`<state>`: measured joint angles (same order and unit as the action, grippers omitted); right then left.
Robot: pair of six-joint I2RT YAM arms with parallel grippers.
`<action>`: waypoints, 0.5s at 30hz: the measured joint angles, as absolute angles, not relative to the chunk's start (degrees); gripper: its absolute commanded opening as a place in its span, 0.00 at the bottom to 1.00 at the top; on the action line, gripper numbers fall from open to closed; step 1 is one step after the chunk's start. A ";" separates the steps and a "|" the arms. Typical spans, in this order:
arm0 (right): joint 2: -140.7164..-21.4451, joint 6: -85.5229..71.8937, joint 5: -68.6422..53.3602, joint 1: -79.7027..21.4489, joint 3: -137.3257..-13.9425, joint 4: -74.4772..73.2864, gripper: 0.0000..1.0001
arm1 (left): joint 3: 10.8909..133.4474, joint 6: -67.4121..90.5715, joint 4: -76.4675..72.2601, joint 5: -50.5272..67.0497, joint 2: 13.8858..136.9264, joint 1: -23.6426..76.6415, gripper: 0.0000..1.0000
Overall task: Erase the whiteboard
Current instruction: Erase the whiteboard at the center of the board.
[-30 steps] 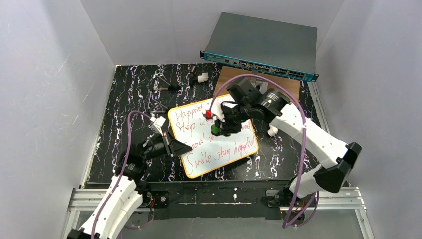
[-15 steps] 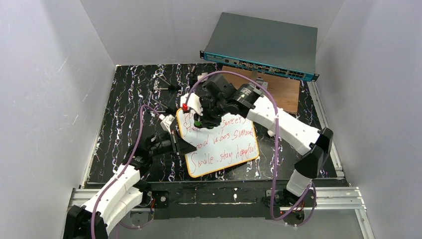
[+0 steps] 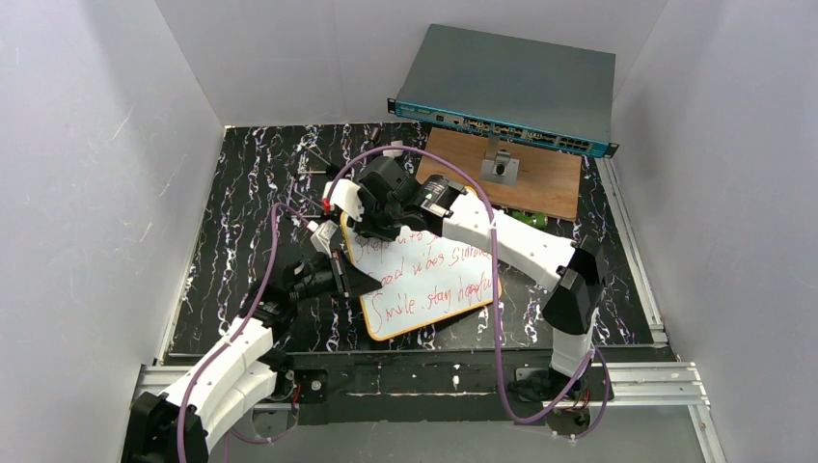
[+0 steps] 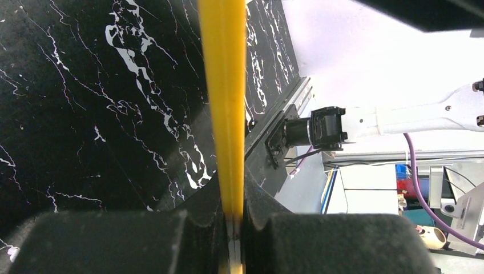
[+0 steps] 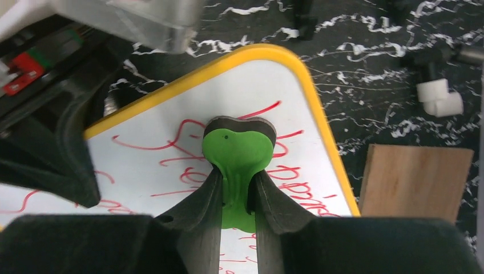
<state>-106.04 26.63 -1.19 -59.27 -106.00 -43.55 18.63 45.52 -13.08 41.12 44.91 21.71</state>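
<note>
The yellow-framed flat white whiteboard (image 3: 434, 285) was held above the black marbled tabletop (image 3: 251, 193), its left edge clamped in the left pincer (image 4: 233, 214). The right pincer (image 5: 237, 188), pinching a green dark-padded eraser (image 5: 238, 149), sat at the board's far-left corner; unwiped red writing (image 3: 429, 262) ran rightward and nearer

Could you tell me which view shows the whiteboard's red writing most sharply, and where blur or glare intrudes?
Right wrist: sharpest, strokes crisp around the green eraser, no glare. Top external: the whiteboard evenly lit, writing small but legible. Left wrist: only the yellow frame, blurred edge-on; the wall behind is washed out.
</note>
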 measured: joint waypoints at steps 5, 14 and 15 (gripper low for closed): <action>-106.17 25.28 5.19 -59.24 -106.10 -40.60 0.01 | 18.59 46.00 -13.23 40.80 44.91 22.04 0.00; -106.94 25.28 -0.95 -59.53 -108.66 -42.59 0.01 | 18.57 45.74 -14.04 40.56 45.39 22.81 0.00; -107.07 25.34 -2.13 -60.03 -108.95 -43.09 0.01 | 18.57 45.65 -14.20 40.62 45.56 22.87 0.00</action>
<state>-107.07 25.34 -2.13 -60.03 -108.95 -43.09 18.57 45.65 -14.20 40.62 45.56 22.87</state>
